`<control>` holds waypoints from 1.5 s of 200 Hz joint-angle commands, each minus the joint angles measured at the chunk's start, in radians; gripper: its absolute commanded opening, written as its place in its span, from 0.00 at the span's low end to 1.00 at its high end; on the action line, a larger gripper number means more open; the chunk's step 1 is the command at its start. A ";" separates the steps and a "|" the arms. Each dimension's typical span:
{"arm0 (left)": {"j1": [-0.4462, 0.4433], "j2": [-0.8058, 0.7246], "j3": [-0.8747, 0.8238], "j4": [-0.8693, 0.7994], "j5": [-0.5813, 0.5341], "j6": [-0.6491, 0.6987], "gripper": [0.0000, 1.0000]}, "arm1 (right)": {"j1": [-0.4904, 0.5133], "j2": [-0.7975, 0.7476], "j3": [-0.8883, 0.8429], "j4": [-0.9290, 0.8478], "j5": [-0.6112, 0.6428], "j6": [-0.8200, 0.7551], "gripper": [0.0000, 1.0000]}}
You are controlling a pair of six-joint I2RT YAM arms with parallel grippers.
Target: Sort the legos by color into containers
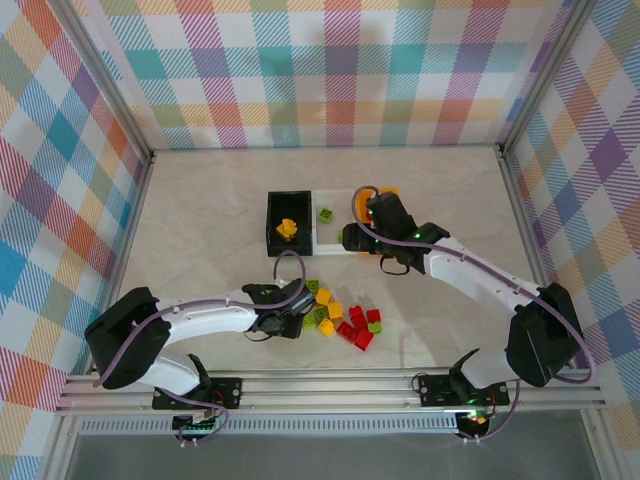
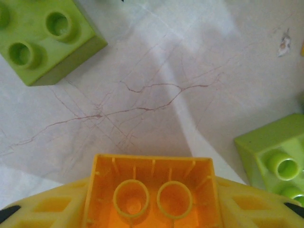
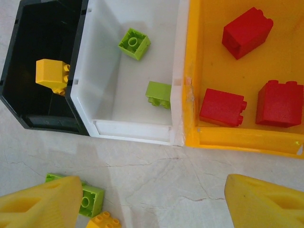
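1. A yellow-orange brick (image 2: 152, 180) sat clamped by its flat sides inside your left gripper (image 2: 153, 205): likely light, rigid, slick.
2. Your right gripper (image 3: 152, 204) hung open, empty; black bin (image 3: 28, 38), white bin (image 3: 109, 95), orange bin (image 3: 209, 61) lay just ahead.

No text, number, brand or label can be read on the small studded plastic bricks (image 1: 360, 335), the black plastic bin (image 3: 28, 118), the white plastic bin (image 3: 133, 130), the orange plastic bin (image 3: 237, 141) or the pale marbled worktop (image 1: 200, 220).

containers (image 3: 133, 130): black, white, orange, abutting | legos (image 1: 357, 318): loose pile in front
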 commanded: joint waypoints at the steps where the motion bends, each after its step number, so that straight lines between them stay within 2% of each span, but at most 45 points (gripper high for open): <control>1: -0.002 -0.021 0.004 -0.012 -0.006 -0.007 0.44 | 0.006 -0.027 -0.018 0.002 0.019 0.014 0.79; 37: 0.029 -0.156 0.078 -0.105 -0.057 0.005 0.41 | 0.005 -0.044 -0.042 0.004 0.014 0.025 0.79; 73: 0.227 -0.178 0.247 -0.105 -0.051 0.091 0.39 | 0.007 -0.070 -0.095 0.015 0.006 0.043 0.79; 91: 0.313 -0.084 0.367 -0.073 -0.048 0.136 0.39 | 0.006 -0.083 -0.120 0.011 0.004 0.051 0.79; 128: 0.413 0.188 0.587 -0.036 -0.034 0.171 0.36 | 0.005 -0.124 -0.174 0.002 0.001 0.063 0.79; 156: 0.440 0.368 0.746 -0.052 -0.024 0.182 0.35 | 0.005 -0.146 -0.205 -0.006 -0.025 0.063 0.79; 182: 0.442 0.471 0.852 -0.072 -0.016 0.191 0.36 | 0.005 -0.163 -0.237 0.002 -0.067 0.063 0.79; 194: 0.441 0.498 0.888 -0.084 -0.002 0.191 0.48 | 0.005 -0.169 -0.256 0.013 -0.096 0.057 0.79; 218: 0.429 0.475 0.910 -0.082 0.039 0.178 0.78 | 0.006 -0.175 -0.282 0.004 -0.131 0.064 0.79; 248: 0.390 0.360 0.879 -0.072 0.067 0.169 0.99 | 0.006 -0.175 -0.318 -0.003 -0.145 0.082 0.79; 274: 0.355 0.178 0.738 -0.009 0.118 0.129 1.00 | 0.021 -0.153 -0.331 0.036 -0.202 0.085 0.79; 300: 0.311 -0.030 0.551 0.006 0.081 0.106 1.00 | 0.096 -0.072 -0.291 0.076 -0.214 0.074 0.79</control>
